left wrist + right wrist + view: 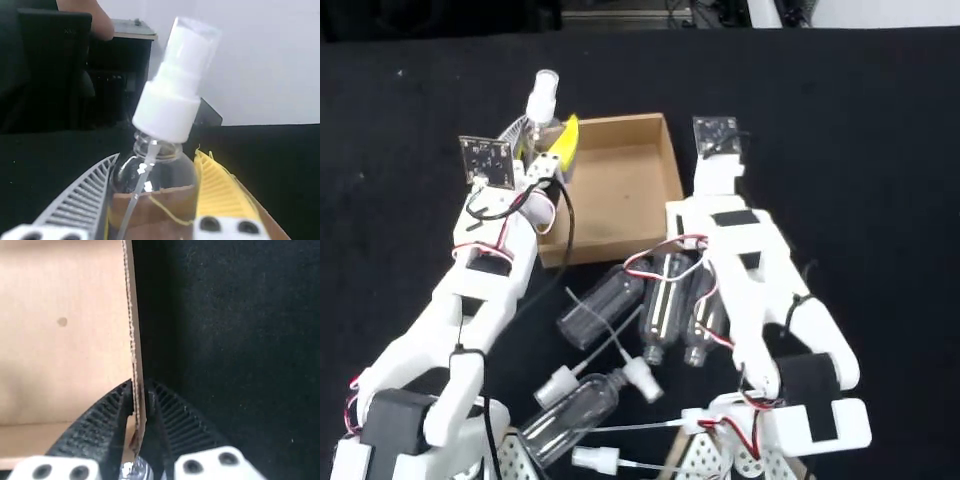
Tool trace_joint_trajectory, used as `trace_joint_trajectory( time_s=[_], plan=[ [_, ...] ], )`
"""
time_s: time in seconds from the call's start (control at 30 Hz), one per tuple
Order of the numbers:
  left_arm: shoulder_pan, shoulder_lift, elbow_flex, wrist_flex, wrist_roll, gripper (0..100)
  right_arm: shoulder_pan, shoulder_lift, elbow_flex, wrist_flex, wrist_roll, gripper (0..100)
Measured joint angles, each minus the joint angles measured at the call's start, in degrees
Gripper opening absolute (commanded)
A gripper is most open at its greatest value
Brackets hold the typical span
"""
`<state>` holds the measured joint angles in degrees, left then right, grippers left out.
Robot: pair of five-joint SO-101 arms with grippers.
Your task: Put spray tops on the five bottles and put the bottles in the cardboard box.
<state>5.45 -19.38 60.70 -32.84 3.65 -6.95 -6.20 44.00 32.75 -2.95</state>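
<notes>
my left pincer (544, 152) is closed on a clear bottle (152, 175); the grey finger and the yellow finger press its body from both sides. the white spray top (175, 85) is already sitting on its neck, with the thin tube hanging down inside. the long axis of the bottle stands nearly upright, top upward, with a small lean.

the bottle is at the far corner of the cardboard box (672, 160), on the side of my left arm. the open floor of the box lies from there toward my right arm and toward the near wall. i cannot tell if the bottle's base is already inside the corner or just above the rim. so i judge the coming move is short: go inward over the box floor, then down, then release.

my right pincer (139, 387) is closed on the side wall of the box, one black finger inside and one outside, so i think the box will not slide.

three bare bottles (665, 300) lie on the black table (860, 150) between my arms, just before the box. a fourth bottle (570, 410) lies nearer my bases, with loose spray tops (642, 377) beside it.
</notes>
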Motion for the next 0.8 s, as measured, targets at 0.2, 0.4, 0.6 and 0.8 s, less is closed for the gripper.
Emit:
trace_joint_trajectory(
  time_s=[0.2, 0.4, 0.6, 0.8],
  plan=[
    [1.05, 2.29, 0.00, -1.05, 0.00, 3, 0.00, -1.93, 0.70, 3.34, 3.60, 1.0],
    [2.02, 8.79, -0.70, -10.90, 0.00, 3, 0.00, -8.79, 5.98, 3.69, 7.03, 1.0],
    [2.02, 15.56, 0.00, -24.35, 0.00, 3, -0.97, -9.85, 6.59, 5.19, 10.37, 1.0],
    [2.02, 18.20, 5.01, -33.14, 0.00, 3, -6.59, -9.93, 6.86, 6.15, 15.38, 1.0]
  ],
)
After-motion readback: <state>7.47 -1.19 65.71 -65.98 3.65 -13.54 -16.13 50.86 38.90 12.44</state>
